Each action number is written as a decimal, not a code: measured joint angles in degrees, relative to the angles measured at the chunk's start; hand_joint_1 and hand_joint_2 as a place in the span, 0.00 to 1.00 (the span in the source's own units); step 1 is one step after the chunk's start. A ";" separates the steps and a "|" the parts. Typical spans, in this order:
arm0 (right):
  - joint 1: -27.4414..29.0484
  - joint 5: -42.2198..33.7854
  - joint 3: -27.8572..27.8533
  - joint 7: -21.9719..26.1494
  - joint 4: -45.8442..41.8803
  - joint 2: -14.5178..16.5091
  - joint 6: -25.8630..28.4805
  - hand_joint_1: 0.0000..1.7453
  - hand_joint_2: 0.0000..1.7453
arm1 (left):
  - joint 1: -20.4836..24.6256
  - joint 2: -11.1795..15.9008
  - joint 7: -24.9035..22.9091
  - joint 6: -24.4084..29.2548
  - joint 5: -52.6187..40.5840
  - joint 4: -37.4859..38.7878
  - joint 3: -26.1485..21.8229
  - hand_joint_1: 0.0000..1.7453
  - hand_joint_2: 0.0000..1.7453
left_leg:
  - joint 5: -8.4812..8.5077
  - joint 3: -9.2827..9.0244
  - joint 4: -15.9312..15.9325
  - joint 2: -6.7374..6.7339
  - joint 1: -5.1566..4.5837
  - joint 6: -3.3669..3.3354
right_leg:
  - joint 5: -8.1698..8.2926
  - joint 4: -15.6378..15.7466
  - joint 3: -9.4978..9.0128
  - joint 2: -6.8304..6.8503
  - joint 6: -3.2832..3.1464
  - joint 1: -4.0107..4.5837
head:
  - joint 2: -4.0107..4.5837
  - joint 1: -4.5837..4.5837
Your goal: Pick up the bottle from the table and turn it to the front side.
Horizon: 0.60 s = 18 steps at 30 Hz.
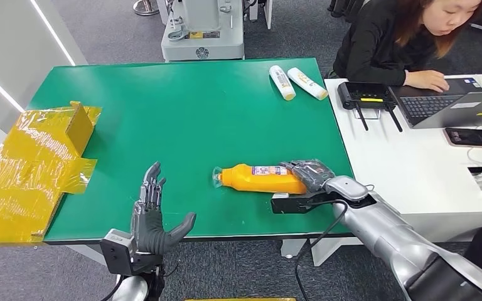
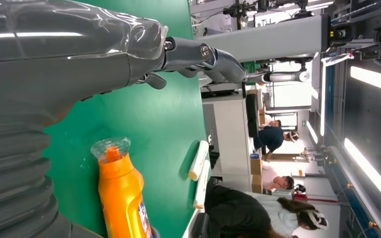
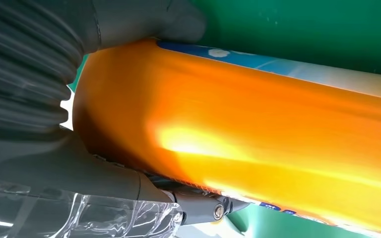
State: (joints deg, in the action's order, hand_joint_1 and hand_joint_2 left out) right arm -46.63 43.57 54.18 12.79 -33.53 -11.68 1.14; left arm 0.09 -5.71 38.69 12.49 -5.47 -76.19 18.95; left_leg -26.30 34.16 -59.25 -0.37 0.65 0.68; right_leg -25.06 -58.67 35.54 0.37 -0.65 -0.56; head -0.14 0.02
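Currently, everything placed relative to the orange bottle (image 1: 262, 179), which lies on its side on the green worktop (image 1: 182, 106), cap end toward the robot's left, base toward its right, label strip facing up.

Far left of the bottle: yellow film-wrapped cardboard (image 1: 34, 166) hanging over the worktop's left edge.

Left of the bottle, well apart from it: left hand (image 1: 154, 216) at the near edge of the worktop, fingers (image 1: 152, 185) spread and pointing away from the robot, thumb out to the side, holding nothing. Left wrist view shows the bottle's capped neck (image 2: 110, 151) beyond the hand, clear plastic over the cap.

At the bottle's base end: right hand (image 1: 307, 175) wrapped around it, fingers over the top, touching. Right wrist view has the orange body (image 3: 258, 144) pressed between thumb and fingers (image 3: 198, 206), so it has hold of the bottle. Can't tell whether the bottle is off the worktop or resting on it.

Beyond the bottle, near the far right corner: two small white bottles (image 1: 294, 82) lying side by side.

Right of the bottle: white desk (image 1: 408, 169) with a black router (image 1: 367, 95), laptop (image 1: 452, 106), phone (image 1: 472, 137); a person in black (image 1: 401, 37) sits there, a hand on the laptop.
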 joint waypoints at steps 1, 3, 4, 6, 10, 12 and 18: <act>0.41 -0.68 -0.05 0.32 -0.42 -0.15 1.03 1.00 1.00 | -0.02 -0.01 0.00 -0.21 0.19 0.00 -0.01 0.00 1.00 | 0.00 0.00 0.00 0.00 0.00 0.00 | 0.00 0.00 0.00 0.00 0.00 0.00 | 0.00 0.01; 2.11 -3.52 -0.65 1.73 -1.87 -0.48 4.14 1.00 1.00 | -0.16 -0.04 -0.04 -0.87 0.66 0.00 -0.13 0.00 1.00 | 0.00 0.01 0.00 0.02 0.00 0.00 | 0.00 0.00 0.00 0.02 0.00 0.01 | -0.01 0.01; 3.47 -5.78 -1.37 2.85 -3.12 -0.66 5.90 1.00 1.00 | -0.32 -0.08 -0.07 -1.19 0.91 0.00 -0.26 0.00 1.00 | 0.00 0.02 0.00 0.02 0.01 0.00 | 0.00 0.00 -0.01 0.03 0.00 0.01 | -0.01 0.01; 7.13 -11.39 -3.68 5.99 -6.81 -0.97 9.70 1.00 1.00 | -0.66 -0.14 -0.11 -1.68 1.35 0.00 -0.51 0.00 1.00 | -0.01 0.03 0.00 0.02 0.01 0.00 | 0.00 -0.01 0.00 0.03 0.00 0.01 | 0.00 0.00; 15.46 -19.74 -9.29 11.61 -17.18 -0.85 16.69 1.00 1.00 | -0.75 -0.15 -0.13 -1.92 2.01 0.00 -0.75 0.00 1.00 | -0.04 0.03 0.05 0.04 0.03 0.01 | -0.08 0.00 0.02 0.05 -0.03 0.01 | 0.00 0.01; 19.48 -22.05 -11.33 13.51 -22.57 -0.16 19.64 1.00 1.00 | -0.58 -0.14 -0.13 -1.87 2.59 0.02 -0.81 0.00 1.00 | -0.05 0.04 0.09 0.10 0.04 0.02 | -0.15 0.00 0.02 0.11 -0.05 0.03 | -0.01 -0.01; 28.26 -22.04 -14.50 14.66 -35.01 1.89 24.63 1.00 1.00 | 1.33 0.07 -0.28 -2.71 5.50 0.84 -0.81 0.00 1.00 | -0.05 0.02 0.15 0.06 0.03 0.03 | -0.17 -0.01 0.02 0.11 -0.07 0.03 | 0.00 0.01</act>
State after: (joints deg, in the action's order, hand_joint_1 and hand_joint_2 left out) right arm -18.37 21.53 39.68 27.44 -68.54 -9.79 25.78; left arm 1.42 -5.64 38.40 9.78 0.03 -75.35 18.14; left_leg -26.36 34.19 -59.10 -0.30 0.68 0.72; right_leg -25.23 -58.68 35.56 0.48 -0.72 -0.53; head -0.15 0.03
